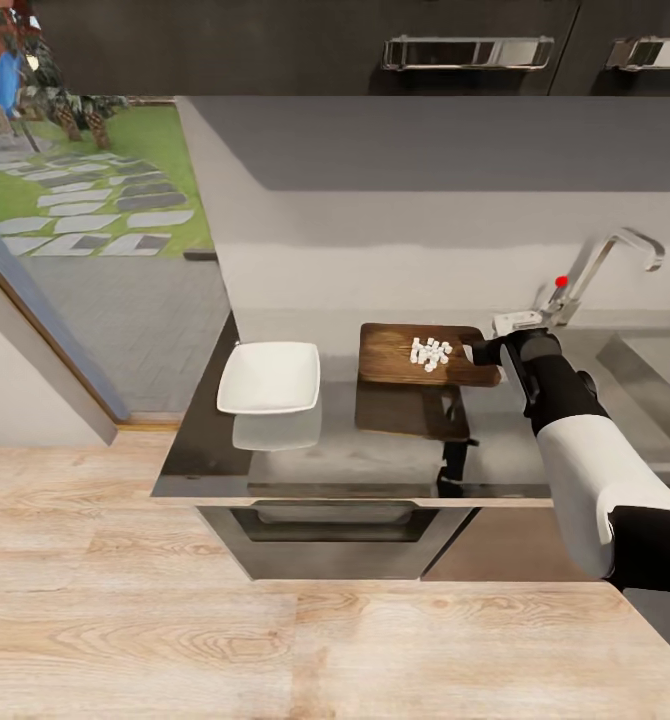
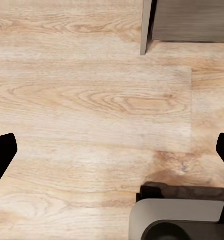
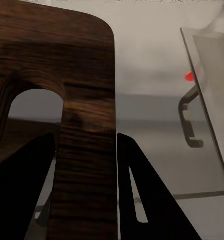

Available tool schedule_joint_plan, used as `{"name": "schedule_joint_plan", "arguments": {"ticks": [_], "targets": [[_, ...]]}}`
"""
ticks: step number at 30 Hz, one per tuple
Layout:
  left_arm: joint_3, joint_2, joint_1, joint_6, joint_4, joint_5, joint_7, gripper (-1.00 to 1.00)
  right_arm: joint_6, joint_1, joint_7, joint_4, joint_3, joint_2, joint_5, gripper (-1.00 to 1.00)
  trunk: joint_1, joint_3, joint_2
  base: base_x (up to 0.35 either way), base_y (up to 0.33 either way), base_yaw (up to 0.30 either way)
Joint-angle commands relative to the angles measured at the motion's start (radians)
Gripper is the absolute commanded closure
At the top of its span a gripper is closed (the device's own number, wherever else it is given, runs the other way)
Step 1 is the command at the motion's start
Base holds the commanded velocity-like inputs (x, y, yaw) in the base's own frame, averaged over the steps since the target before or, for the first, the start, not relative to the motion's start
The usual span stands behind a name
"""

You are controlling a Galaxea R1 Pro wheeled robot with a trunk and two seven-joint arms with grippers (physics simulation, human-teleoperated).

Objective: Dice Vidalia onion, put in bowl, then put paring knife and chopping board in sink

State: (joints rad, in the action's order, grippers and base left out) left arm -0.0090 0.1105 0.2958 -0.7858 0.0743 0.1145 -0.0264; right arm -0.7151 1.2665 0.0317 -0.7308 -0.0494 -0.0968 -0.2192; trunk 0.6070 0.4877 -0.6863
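Overhead, we saw our right gripper (image 1: 478,350) holding the board (image 1: 395,352) lifted off the countertop (image 1: 375,455), white dice (image 1: 430,352) piled on it, and the bowl (image 1: 268,377) beside it empty; we judged the transfer step under way, calling next for carrying the board over the bowl and tilting. At our left wrist, fingers (image 2: 1,152) were spread over floor (image 2: 91,100). At our right wrist, fingers (image 3: 142,200) clamped the board's handle strip (image 3: 84,150), the tap (image 3: 189,115) beyond.

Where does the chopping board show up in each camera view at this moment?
Head view: chopping board, lifted above the countertop, held at its right end by the right gripper, diced onion on top.
Left wrist view: not in it.
Right wrist view: handle end between the fingers.
Shared landmark: the tap's red knob.
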Motion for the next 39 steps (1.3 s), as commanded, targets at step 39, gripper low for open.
{"name": "schedule_joint_plan", "arguments": {"ticks": [39], "targets": [[-0.002,0.000,0.002,-0.005,0.004,0.007,-0.003,-1.00,-0.004,0.001,0.004,-0.013,0.000,0.000,-0.006,1.00,-0.149,-0.121,0.272,0.000,0.000,0.000]]}}
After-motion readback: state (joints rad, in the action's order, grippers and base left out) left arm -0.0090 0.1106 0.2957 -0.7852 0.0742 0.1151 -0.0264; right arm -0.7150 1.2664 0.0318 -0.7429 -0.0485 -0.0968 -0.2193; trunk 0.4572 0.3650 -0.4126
